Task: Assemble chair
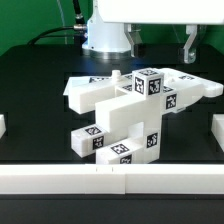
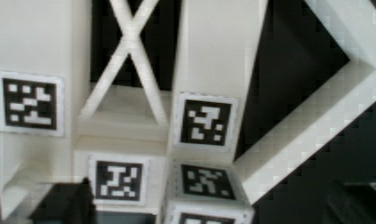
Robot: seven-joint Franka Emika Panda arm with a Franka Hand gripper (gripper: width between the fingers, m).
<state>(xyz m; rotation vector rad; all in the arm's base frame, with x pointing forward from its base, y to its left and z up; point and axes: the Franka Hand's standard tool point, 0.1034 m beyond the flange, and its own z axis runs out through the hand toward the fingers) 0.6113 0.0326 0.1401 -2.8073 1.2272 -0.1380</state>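
My tool (image 1: pixel 160 45) stands spread wide and empty above the chair (image 1: pixel 128 110), which lies as a partly joined cluster of white tagged parts in the middle of the black worktop (image 1: pixel 30 125). Risk: the upper parts look only loosely seated, so a low sideways pass of a finger could knock them apart. The exterior view shows the whole cluster and the clearance; the wrist view alone shows the cross-braced back frame (image 2: pixel 132 50) and tags close up.

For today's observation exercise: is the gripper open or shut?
Open: in the exterior view the gripper has its fingers spread apart above the chair, holding nothing.
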